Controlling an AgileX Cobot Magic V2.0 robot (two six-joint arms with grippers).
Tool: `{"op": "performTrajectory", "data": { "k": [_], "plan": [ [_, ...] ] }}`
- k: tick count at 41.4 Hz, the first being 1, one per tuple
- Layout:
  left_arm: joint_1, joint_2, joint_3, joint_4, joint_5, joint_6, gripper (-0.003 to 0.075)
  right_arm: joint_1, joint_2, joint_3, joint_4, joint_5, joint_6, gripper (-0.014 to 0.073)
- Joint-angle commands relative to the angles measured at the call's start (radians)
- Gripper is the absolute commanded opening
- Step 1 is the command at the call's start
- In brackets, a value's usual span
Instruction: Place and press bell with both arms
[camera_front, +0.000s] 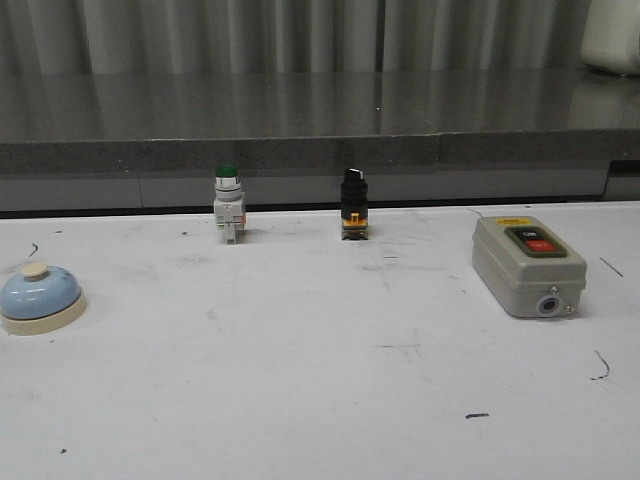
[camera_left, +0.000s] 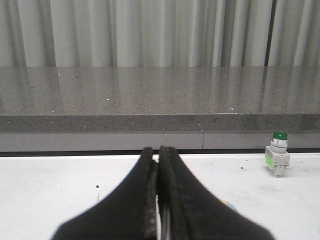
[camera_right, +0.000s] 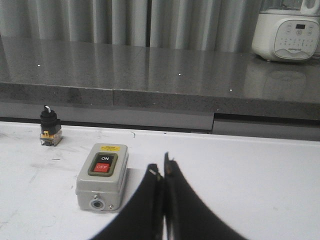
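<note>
Meanwhile, bell (camera_front: 40, 297) upright at table's (camera_front: 320, 400) left.

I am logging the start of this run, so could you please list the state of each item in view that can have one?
bell: upright on the table at front left, untouched.
green-capped push button: standing upright, nothing on it.
black selector switch: standing upright, white mark on its knob.
grey switch box: lying flat, buttons facing up.
left end effector: shut, holding nothing.
right end effector: shut, holding nothing.
</note>
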Motion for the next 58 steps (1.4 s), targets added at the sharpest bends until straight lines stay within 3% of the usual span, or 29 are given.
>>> {"op": "performTrajectory", "data": {
  "k": [1,37,43,58],
  "plan": [
    [-0.002,-0.016,0.024,-0.008,-0.081,-0.003,-0.002,-0.004,-0.017,-0.007,-0.005,-0.085,-0.001,-0.0069],
    [-0.002,-0.016,0.014,-0.008,-0.124,-0.003,-0.002,-0.004,-0.017,-0.045,-0.003,-0.082,-0.001,-0.0069],
    [-0.002,-0.014,-0.097,-0.008,-0.08,-0.003,-0.002,-0.004,-0.017,-0.166,-0.002,0.022,-0.001,-0.0069],
    [-0.002,0.162,-0.527,-0.008,0.277,-0.003,-0.002,-0.004,0.215,-0.573,-0.004,0.329,-0.002,-0.0069]
  ]
}}
